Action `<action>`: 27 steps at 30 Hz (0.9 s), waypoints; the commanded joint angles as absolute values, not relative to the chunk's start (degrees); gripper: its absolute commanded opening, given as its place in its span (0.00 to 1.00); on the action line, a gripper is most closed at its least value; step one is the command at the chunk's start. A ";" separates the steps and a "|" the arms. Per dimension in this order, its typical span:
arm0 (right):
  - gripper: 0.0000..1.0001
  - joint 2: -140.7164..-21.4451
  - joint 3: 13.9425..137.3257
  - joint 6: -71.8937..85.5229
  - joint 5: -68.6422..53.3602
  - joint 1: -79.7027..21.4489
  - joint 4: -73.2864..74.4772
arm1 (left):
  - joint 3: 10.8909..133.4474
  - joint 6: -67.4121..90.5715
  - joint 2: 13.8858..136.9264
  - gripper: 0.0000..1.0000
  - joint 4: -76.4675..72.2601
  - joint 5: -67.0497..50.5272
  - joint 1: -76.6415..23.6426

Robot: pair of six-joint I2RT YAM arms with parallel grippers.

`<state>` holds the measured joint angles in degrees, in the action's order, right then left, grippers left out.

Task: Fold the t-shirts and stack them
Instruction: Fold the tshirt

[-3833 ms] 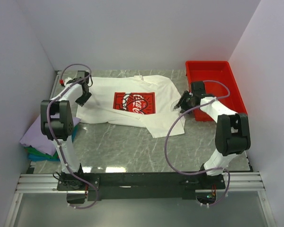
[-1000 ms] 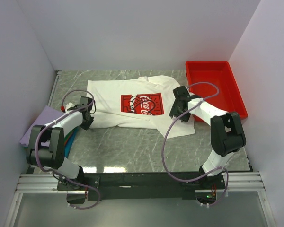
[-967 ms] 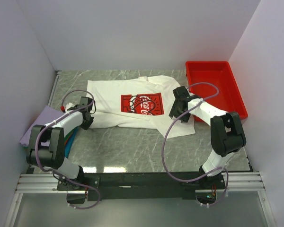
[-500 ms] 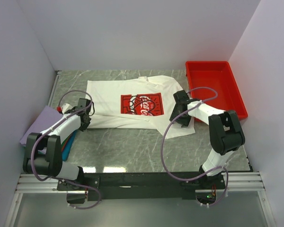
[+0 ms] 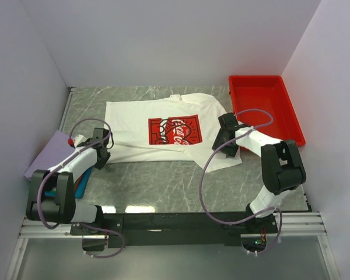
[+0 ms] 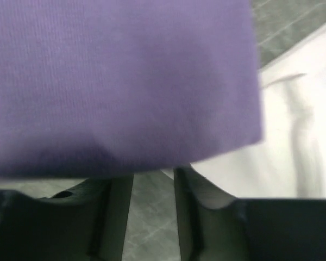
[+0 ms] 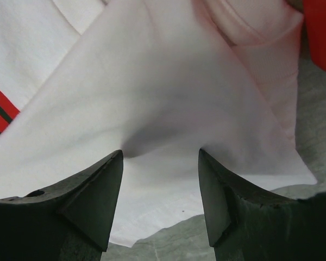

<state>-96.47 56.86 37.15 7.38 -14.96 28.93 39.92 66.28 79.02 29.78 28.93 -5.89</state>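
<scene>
White t-shirt, right gripper apart over it, left gripper narrowly apart at edge.

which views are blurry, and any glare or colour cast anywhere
Left wrist: badly out of focus, the lavender t-shirt a blur across the top. Right wrist: sharp, with a pink cast on the white t-shirt beside the red tray. Top external: sharp, a glare strip at the near table edge.

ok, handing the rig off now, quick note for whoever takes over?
The left gripper sits at the near-left hem of the white t-shirt, beside the folded pile, lavender on top; view blurred, grip unclear.
The right gripper is open on the shirt's right side, cloth nearly flat under its jaws.
Done: pile stacked.
Left: white one lies spread print-up; fold it, stack it.
</scene>
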 commanded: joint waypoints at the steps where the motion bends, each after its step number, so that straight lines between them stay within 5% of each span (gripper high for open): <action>1: 0.64 -92.30 54.76 35.95 8.26 -14.15 31.38 | 40.51 63.99 74.36 0.42 27.42 26.99 -5.71; 16: 0.65 -75.77 39.12 37.61 2.72 -14.06 28.30 | 46.67 59.06 71.80 0.56 24.18 16.00 -6.59; 27: 0.64 -79.53 37.26 40.25 3.69 -14.15 22.51 | 45.44 57.13 71.46 0.67 20.74 12.13 -6.94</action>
